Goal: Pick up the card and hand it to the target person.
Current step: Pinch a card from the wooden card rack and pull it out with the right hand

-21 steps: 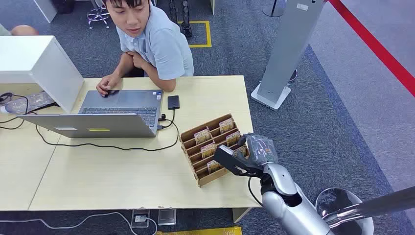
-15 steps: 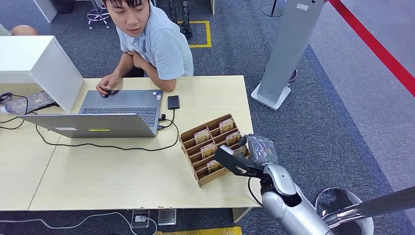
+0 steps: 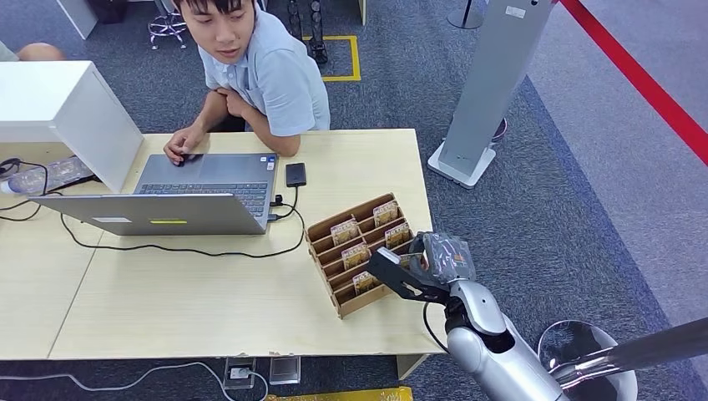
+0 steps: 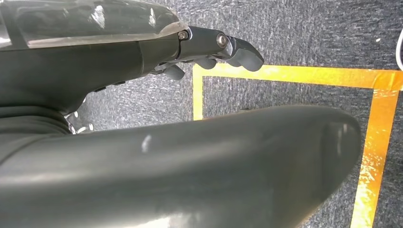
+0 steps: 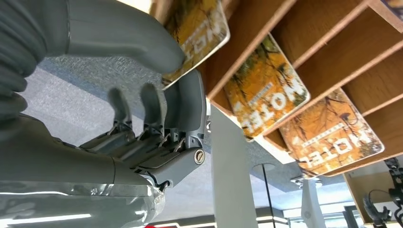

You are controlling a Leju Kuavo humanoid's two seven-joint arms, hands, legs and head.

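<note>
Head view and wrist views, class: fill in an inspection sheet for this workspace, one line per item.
Surface: light wooden table.
Job's things: hotel cards in a wooden card rack; one card pinched between thumb and finger of the right hand.
Clutter: open laptop, small black box, white box.
Hands: right hand at the rack; left hand hangs over the floor, holding nothing.
Cables: black cable across the table.
Surroundings: seated person, grey carpet, yellow tape.
</note>
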